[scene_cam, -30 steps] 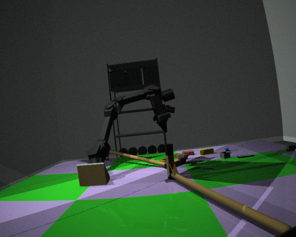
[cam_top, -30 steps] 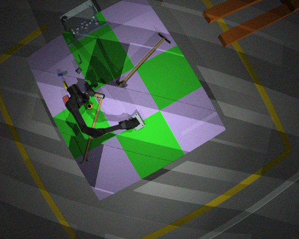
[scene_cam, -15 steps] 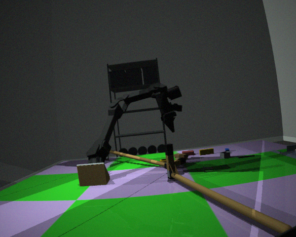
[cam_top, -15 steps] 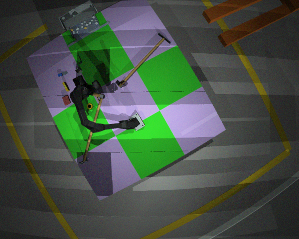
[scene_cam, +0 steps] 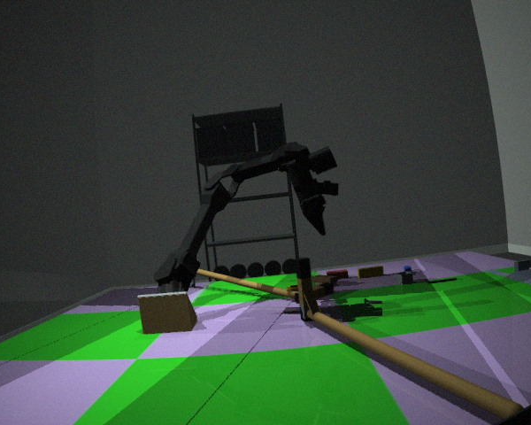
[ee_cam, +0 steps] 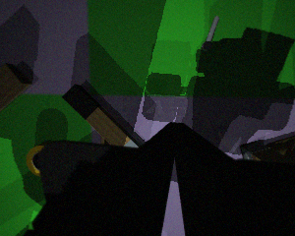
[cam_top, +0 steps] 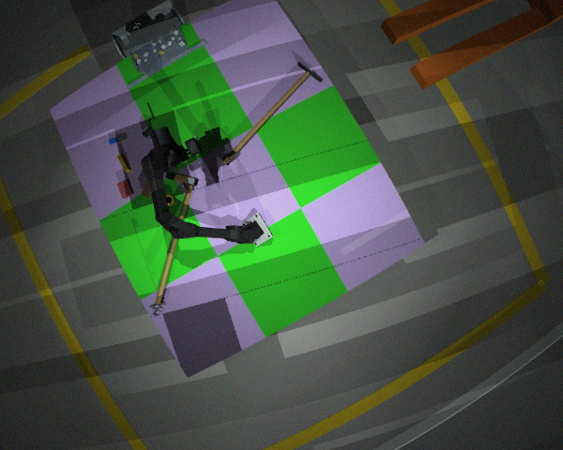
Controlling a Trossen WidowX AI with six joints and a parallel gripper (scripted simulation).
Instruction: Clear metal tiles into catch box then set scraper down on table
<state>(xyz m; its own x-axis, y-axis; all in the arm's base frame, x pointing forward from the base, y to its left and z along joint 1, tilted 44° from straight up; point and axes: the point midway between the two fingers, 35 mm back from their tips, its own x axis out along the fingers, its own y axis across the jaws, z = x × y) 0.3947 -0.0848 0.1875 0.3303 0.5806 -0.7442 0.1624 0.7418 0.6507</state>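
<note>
The steel bench plate (cam_top: 150, 68) lies at the upper left in the top view, with several small pale and orange tiles (cam_top: 160, 52) on it. The catch box (cam_top: 120, 43) stands at its far end. A long wooden-handled tool with a wide black crosspiece, apparently the scraper (cam_top: 272, 112) (scene_cam: 411, 361), lies on the table. Its grip block (cam_top: 229, 157) (scene_cam: 304, 292) is at the near end of the handle. My gripper (scene_cam: 322, 233) (ee_cam: 175, 130) is shut and empty, raised above the table near the grip blocks. The exact number of tiles is too small to tell.
A second long-handled tool (cam_top: 170, 263) (scene_cam: 247, 283), with a forked end, lies partly under my arm; its grip block (cam_top: 179, 177) (ee_cam: 105, 125) is near the gripper. A yellow ring (cam_top: 170, 199) (ee_cam: 33, 160), a red block (cam_top: 124, 188) (scene_cam: 337, 274) and a yellow block (cam_top: 123, 163) (scene_cam: 370, 271) lie nearby.
</note>
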